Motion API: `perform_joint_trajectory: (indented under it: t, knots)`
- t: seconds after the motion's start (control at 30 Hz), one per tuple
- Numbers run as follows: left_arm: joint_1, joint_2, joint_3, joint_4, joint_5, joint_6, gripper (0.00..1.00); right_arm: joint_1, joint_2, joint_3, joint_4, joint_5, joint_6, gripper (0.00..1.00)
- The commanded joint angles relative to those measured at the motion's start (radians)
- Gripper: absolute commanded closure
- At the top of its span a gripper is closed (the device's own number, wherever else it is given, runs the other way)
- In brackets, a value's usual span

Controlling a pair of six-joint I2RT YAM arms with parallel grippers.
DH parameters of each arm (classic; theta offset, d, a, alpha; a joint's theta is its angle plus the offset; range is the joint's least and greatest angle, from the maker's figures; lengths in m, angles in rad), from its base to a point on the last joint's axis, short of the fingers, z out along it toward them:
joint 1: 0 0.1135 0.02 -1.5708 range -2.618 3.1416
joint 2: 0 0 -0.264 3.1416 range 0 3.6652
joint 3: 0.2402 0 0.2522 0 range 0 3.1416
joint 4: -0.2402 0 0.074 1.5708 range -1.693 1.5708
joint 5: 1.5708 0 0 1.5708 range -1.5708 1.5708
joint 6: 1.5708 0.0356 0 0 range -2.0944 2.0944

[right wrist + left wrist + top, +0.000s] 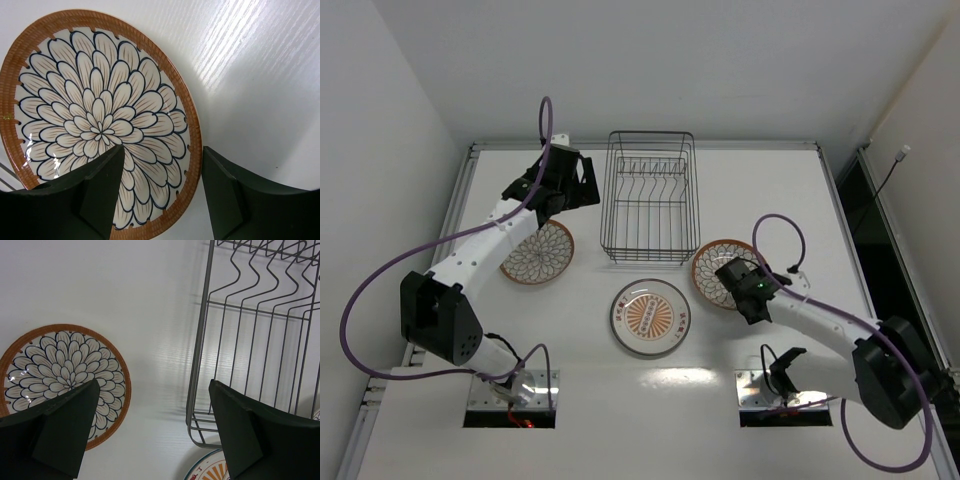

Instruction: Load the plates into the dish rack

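The black wire dish rack [650, 196] stands empty at the table's back middle, and its near corner shows in the left wrist view [235, 340]. One brown-rimmed floral plate [540, 254] lies left of it, also in the left wrist view [62, 372]. A second brown-rimmed plate [717, 270] lies to the right, filling the right wrist view [100, 125]. The pale-rimmed plate with the orange centre [651, 316] lies in front of the rack. My left gripper [582, 182] is open and empty above the table between the left plate and the rack. My right gripper [161, 155] is open, its jaws straddling the right plate's near rim.
The white table is bounded by a raised metal rail [470, 150] at the back and sides. White walls stand close behind. Purple cables [545, 115] loop above both arms. The pale-rimmed plate's edge shows at the bottom of the left wrist view [212, 469].
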Motion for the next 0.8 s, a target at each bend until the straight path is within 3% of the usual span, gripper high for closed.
perform_joint_trajectory:
  t: [0.0, 0.47, 0.77]
  knots:
    - [0.005, -0.002, 0.018, 0.019, -0.012, 0.003, 0.10, -0.004, 0.008, 0.046, 0.010, 0.024, -0.016, 0.41]
    - [0.005, -0.002, 0.018, 0.019, -0.012, 0.003, 0.10, -0.033, 0.037, 0.064, 0.067, 0.015, -0.039, 0.41]
    - [0.005, 0.007, 0.018, 0.010, -0.012, 0.003, 0.10, -0.098, 0.116, 0.118, 0.120, 0.000, -0.136, 0.42]
